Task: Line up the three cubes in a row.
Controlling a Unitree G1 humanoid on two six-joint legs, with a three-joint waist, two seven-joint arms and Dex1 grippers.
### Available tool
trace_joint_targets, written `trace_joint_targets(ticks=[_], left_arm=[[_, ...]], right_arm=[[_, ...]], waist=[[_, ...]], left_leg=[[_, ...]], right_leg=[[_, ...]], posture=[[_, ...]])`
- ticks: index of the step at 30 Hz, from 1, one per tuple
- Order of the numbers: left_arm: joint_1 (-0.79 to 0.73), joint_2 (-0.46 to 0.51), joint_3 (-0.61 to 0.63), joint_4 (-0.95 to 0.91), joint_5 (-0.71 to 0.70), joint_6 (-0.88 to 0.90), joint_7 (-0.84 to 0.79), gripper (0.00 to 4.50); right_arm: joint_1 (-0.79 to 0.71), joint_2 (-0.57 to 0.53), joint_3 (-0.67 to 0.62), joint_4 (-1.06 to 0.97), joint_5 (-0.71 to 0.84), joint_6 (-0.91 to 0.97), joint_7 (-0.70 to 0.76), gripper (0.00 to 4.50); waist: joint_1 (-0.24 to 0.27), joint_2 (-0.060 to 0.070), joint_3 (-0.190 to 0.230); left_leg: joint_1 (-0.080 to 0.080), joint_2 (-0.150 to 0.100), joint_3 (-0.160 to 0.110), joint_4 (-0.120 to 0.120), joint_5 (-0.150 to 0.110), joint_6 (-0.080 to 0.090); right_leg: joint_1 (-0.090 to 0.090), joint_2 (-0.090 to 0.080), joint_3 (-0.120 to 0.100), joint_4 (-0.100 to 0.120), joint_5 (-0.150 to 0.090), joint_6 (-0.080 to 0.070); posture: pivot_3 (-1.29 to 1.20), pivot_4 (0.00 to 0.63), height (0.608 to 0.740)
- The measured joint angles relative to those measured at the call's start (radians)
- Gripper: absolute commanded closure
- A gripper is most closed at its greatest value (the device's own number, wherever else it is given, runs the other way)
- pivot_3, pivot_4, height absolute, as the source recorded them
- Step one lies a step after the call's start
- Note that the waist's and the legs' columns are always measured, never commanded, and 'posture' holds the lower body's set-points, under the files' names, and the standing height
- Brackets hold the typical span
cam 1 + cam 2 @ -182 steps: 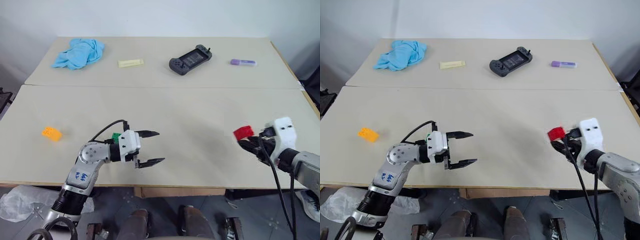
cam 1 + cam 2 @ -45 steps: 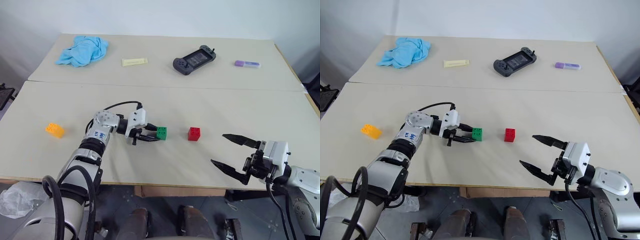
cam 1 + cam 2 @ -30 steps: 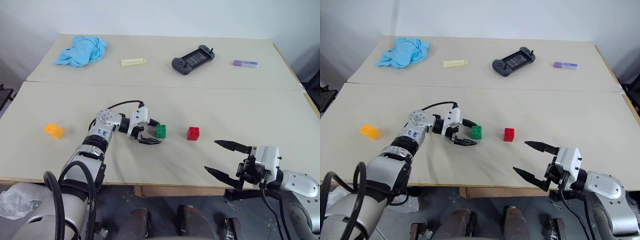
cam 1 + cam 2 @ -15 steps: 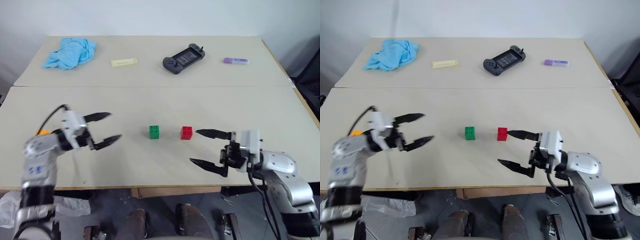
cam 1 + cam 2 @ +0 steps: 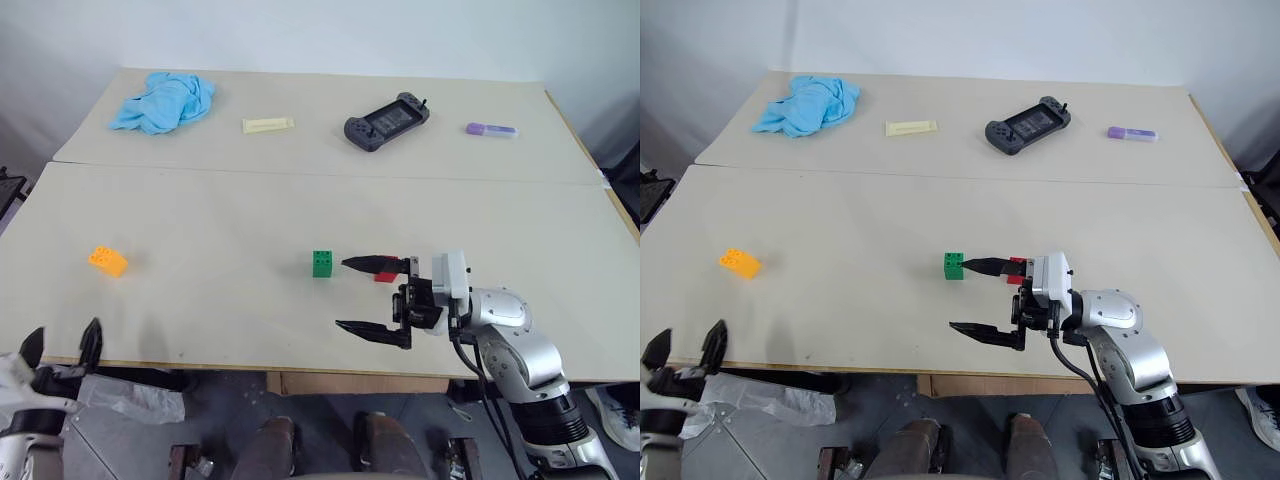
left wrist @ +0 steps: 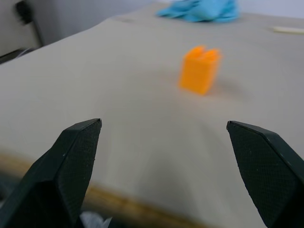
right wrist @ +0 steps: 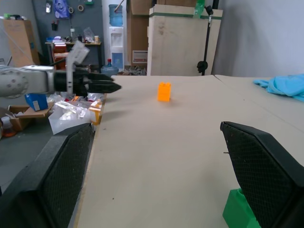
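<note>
Judged from how the pieces lie, the row is two-thirds built. The small green studded plastic cube (image 5: 322,263) sits near the middle of the pale wooden desk (image 5: 220,220), and the small red studded plastic cube (image 5: 385,276) sits just beside it at its 3 o'clock, mostly hidden behind the upper finger of the right pincer (image 5: 358,295). That pincer is spread wide and holds nothing; its fingers lie level and point toward 9 o'clock, bracketing the air just on the near side of the green cube. The left pincer (image 5: 685,351), also spread wide and empty, hangs at the near edge of the desk, at about 7 o'clock from the small orange-yellow studded plastic cube (image 5: 106,261). That third cube stands well apart from the pair, far out at 9 o'clock, so fetching it and setting it in line is what remains, probably work for the left arm.

The left wrist view looks between its own parted fingers straight at the orange-yellow cube, standing upright on bare desk. The right wrist view looks along the desk past a corner of the green cube to the orange cube and the left pincer beyond it.

Farthest off, a crumpled light-blue cloth (image 5: 163,100) lies at 11 o'clock.
</note>
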Motion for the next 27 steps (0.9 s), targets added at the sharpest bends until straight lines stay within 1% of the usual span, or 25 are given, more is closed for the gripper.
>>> trace_joint_targets(ticks=[3,5,10,12,16,18,21,24,27], left_arm=[[-0.007,0.006,-0.007,0.016,-0.005,0.009,0.031,0.02],[-0.046,0.038,-0.020,0.018,-0.006,0.025,0.049,0.02],[-0.244,0.212,-0.106,0.103,0.009,0.090,0.047,0.02],[-0.294,0.262,-0.133,0.136,0.011,0.106,0.029,0.02],[-0.419,0.440,-0.222,0.326,0.057,0.140,-0.072,0.02],[-0.458,0.495,-0.246,0.397,0.075,0.144,-0.118,0.02],[-0.501,0.528,-0.285,0.500,0.096,0.140,-0.170,0.02],[-0.526,0.543,-0.315,0.554,0.097,0.149,-0.232,0.02],[-0.535,0.574,-0.340,0.563,0.097,0.154,-0.302,0.63]], right_arm=[[-0.001,0.000,0.002,0.009,-0.009,-0.001,0.000,0.00],[-0.003,0.000,0.002,0.009,-0.013,-0.003,0.000,0.00],[-0.004,0.024,0.001,0.010,-0.037,-0.043,-0.017,0.00],[-0.003,0.027,0.001,0.010,-0.047,-0.055,-0.020,0.00],[-0.001,0.038,0.000,0.011,-0.069,-0.076,-0.045,0.00],[0.002,0.039,-0.002,0.010,-0.075,-0.081,-0.061,0.00],[0.012,0.038,-0.007,0.003,-0.077,-0.082,-0.081,0.00],[0.033,0.035,-0.012,-0.018,-0.078,-0.082,-0.102,0.00],[0.044,0.033,-0.017,-0.039,-0.082,-0.081,-0.123,0.00]], waist=[[0.004,-0.001,0.000],[0.005,-0.001,0.000],[-0.001,-0.001,-0.001],[-0.013,-0.001,-0.001],[-0.028,-0.001,-0.001],[-0.032,-0.001,-0.001],[-0.030,-0.001,-0.001],[-0.026,-0.001,-0.001],[-0.026,-0.001,-0.001]], left_leg=[[0.000,0.000,-0.001,0.000,0.000,0.000],[0.000,0.000,-0.001,0.000,0.000,0.000],[0.000,-0.001,-0.001,-0.001,0.000,-0.001],[0.000,-0.001,0.000,-0.001,0.000,-0.001],[-0.001,0.000,0.000,-0.003,0.000,-0.002],[0.000,0.000,0.001,-0.003,-0.001,-0.002],[-0.001,0.000,0.001,-0.003,-0.001,-0.001],[-0.001,0.000,0.000,-0.003,-0.001,-0.001],[-0.001,0.000,0.000,-0.003,-0.001,-0.001]], right_leg=[[0.000,0.000,-0.001,0.000,0.000,0.000],[0.000,0.000,-0.001,0.000,0.000,0.000],[-0.001,0.000,-0.002,0.002,0.000,0.000],[-0.002,0.001,-0.001,0.004,0.000,0.000],[-0.004,0.002,-0.003,0.006,-0.001,-0.001],[-0.004,0.002,-0.004,0.006,-0.001,-0.001],[-0.004,0.002,-0.004,0.006,0.000,-0.001],[-0.004,0.001,-0.004,0.006,-0.001,-0.001],[-0.004,0.001,-0.003,0.006,0.000,-0.001]], posture=[[0.00,0.150,0.740],[0.00,0.150,0.740],[0.00,0.150,0.740],[0.00,0.150,0.740],[0.00,0.150,0.740],[0.00,0.150,0.740],[0.00,0.150,0.740],[0.00,0.150,0.740],[0.00,0.150,0.740]])
